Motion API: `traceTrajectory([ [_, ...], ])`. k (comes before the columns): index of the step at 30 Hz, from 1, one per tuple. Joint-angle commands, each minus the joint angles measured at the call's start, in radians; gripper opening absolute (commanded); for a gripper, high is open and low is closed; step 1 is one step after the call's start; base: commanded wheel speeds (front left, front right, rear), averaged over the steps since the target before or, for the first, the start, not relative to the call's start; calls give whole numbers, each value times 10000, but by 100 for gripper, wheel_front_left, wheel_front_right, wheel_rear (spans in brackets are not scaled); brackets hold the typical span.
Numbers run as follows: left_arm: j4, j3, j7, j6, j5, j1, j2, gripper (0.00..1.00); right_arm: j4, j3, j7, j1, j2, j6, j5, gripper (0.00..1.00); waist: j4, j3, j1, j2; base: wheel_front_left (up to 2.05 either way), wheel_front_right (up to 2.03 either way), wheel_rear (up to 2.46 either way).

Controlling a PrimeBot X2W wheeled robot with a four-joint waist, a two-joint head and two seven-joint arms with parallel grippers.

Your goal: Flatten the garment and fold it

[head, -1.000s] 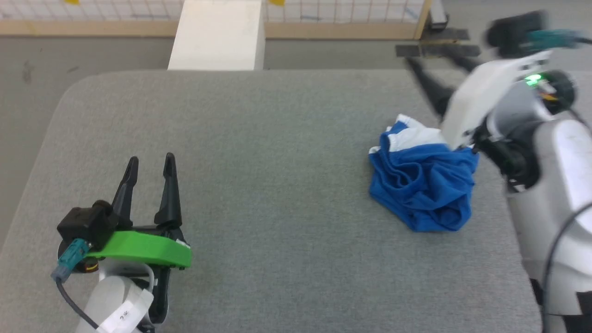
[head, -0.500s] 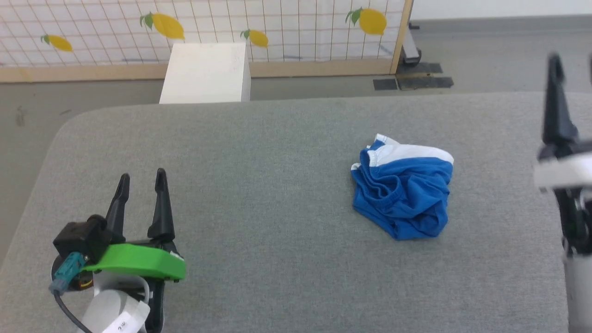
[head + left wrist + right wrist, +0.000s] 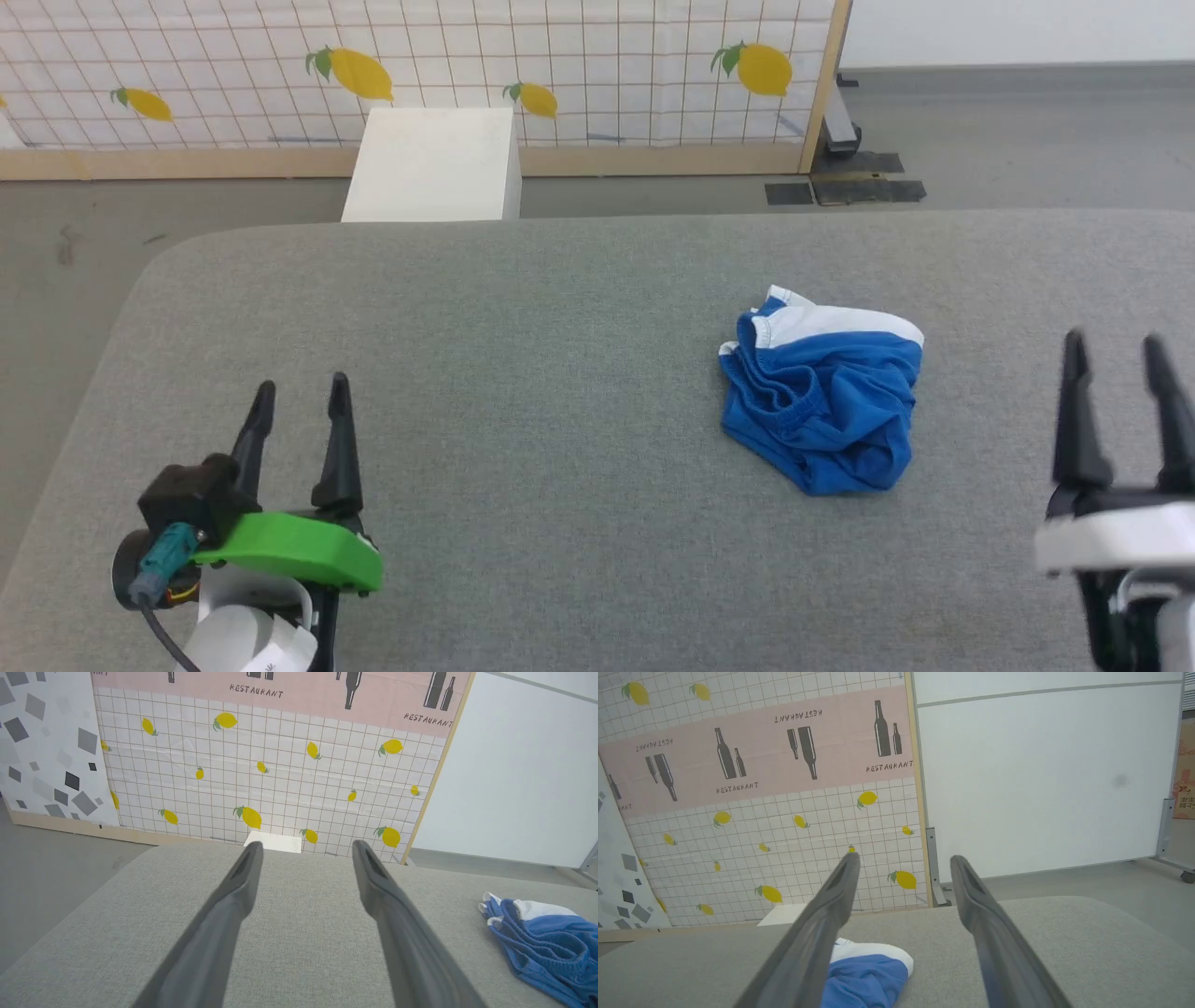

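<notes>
Two grippers now sit low in the head view. A second ago the right arm was raised and blurred at the far right, its pale forearm crossing the upper corner of the garment (image 3: 822, 411). The right gripper (image 3: 1114, 342) has come down to the lower right, its fingers pointing up the view, spread apart and empty. The left gripper (image 3: 302, 385) stands at the lower left much as before, its fingers likewise parted with nothing between them. The head camera has tipped up over that second, bringing the lemon-print screen (image 3: 560, 65) beyond the table into sight. The garment keeps the same crumpled shape.

The blue shorts lie bunched on the grey padded table (image 3: 560, 308), right of centre. A white panel is on their far side, and what looks like the gathered waistband is turned towards the left. They are well clear of the table's far edge and of its rounded far-left corner. Bare grey cloth stretches wide between the left gripper and the heap. The right gripper is nearer, to the heap's right and lower in the view, and does not touch it. In the right wrist view the heap shows partly behind the finger at that view's left.

Count: one garment, one white box (image 3: 431, 163) on the floor (image 3: 1027, 131) past the far edge, two grippers, and four whole lemons (image 3: 350, 73) in the head view.
</notes>
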Motion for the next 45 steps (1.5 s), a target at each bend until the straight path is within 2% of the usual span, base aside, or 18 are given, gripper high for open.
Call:
traceTrajectory([
  [1,53,-64,38,18,102,172,91,100,32,107,-70,261,46,-11,-118,100,22,-45,0,0,0,0,0],
  [15,392,-543,157,84,282,458,28,100,392,812,815,917,-127,-11,-384,100,31,-141,0,0,0,0,0],
  [45,467,-656,0,175,29,508,-63,100,536,795,1011,845,53,-11,-379,100,-1,-3,0,0,0,0,0],
])
